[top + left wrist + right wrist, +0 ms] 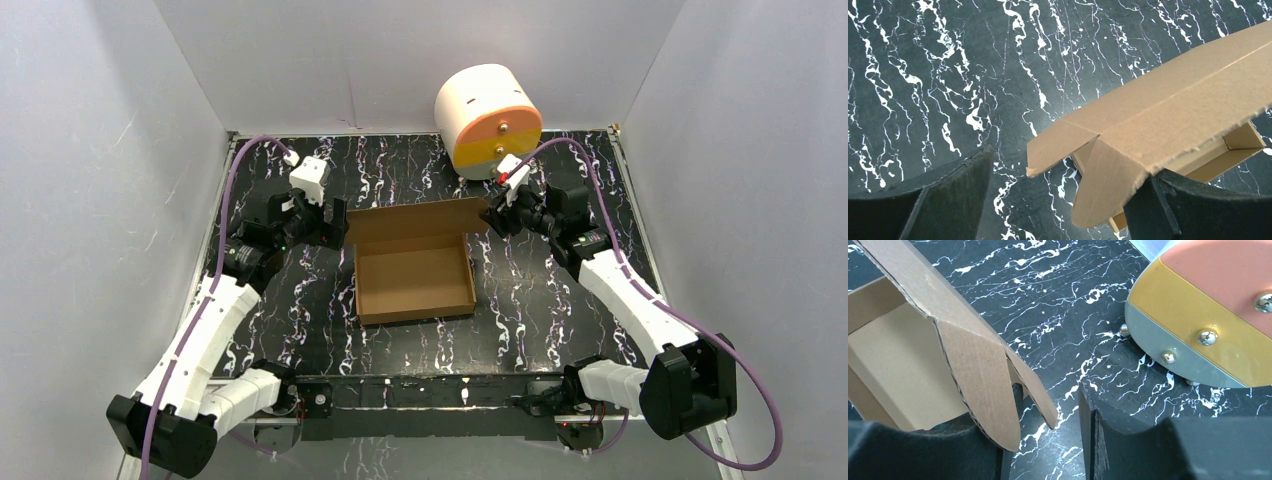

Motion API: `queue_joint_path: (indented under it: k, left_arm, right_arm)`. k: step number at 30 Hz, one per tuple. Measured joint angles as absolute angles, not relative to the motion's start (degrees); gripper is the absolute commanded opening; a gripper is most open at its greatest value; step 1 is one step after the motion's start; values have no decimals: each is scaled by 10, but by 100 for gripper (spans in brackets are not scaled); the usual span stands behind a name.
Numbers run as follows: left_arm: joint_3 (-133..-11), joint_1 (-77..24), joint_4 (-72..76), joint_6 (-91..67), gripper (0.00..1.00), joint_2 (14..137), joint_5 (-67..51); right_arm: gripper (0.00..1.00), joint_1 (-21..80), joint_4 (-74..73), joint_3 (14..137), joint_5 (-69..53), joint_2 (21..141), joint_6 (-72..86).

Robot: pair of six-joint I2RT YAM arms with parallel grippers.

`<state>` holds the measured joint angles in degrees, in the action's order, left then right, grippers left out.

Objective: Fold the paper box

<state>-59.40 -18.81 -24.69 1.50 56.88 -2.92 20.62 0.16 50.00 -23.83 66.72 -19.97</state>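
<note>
The paper box (pixel 415 280) is plain brown cardboard in the middle of the table. Its shallow tray is formed and its lid (pixel 415 222) stands raised at the back. My left gripper (pixel 335 225) is open at the lid's left corner. In the left wrist view the lid (pixel 1173 105) slopes overhead and its side flap (pixel 1108 185) hangs between the wide-open fingers, close to the right finger (pixel 1198 210). My right gripper (pixel 497 215) is open at the lid's right corner. In the right wrist view the flap (pixel 983 385) hangs against the left finger (pixel 923 450), unclamped.
A white cylinder with an orange-yellow face (pixel 488 122) stands at the back right, just behind my right gripper; it also shows in the right wrist view (pixel 1208 315). White walls enclose the black marbled table (pixel 560 300) on three sides.
</note>
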Motion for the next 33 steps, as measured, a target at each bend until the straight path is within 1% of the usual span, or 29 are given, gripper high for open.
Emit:
queue_joint_path:
  k: [2, 4, 5, 8, 13, 15, 17, 22, 24, 27, 30, 33]
  left_arm:
    - [-594, -182, -244, 13, 84, 579, -34]
    - [-594, -177, -243, 13, 82, 588, -40]
    - [-594, -173, -242, 12, 80, 592, -44]
    - [-594, -163, -239, 9, 75, 603, -51]
    - [-594, -155, -236, 7, 60, 609, -61]
    - [-594, -155, -233, 6, 53, 611, -68]
    - [-593, -155, -229, 4, 47, 615, -77]
    - [-586, -155, -227, -8, 31, 618, -95]
    - [-586, -154, -227, -17, 26, 620, -100]
    - [-586, -154, -225, -35, 18, 624, -106]
    - [-585, -154, -222, -63, 13, 624, -110]
    - [-584, -156, -217, -95, 13, 624, -107]
  right_arm:
    - [52, 204, 9, 500, -247, 672, -197]
    - [48, 202, 17, 500, -253, 675, -196]
    - [46, 200, 21, 500, -257, 677, -195]
    - [45, 194, 29, 500, -262, 680, -190]
    - [43, 191, 31, 499, -265, 680, -179]
    - [40, 191, 31, 499, -270, 680, -176]
    - [36, 191, 30, 499, -275, 680, -169]
    - [21, 191, 30, 499, -278, 680, -150]
    - [17, 191, 31, 498, -277, 680, -138]
    - [14, 196, 44, 487, -266, 675, -117]
    - [13, 212, 61, 466, -238, 660, -99]
    - [13, 245, 73, 452, -189, 645, -80]
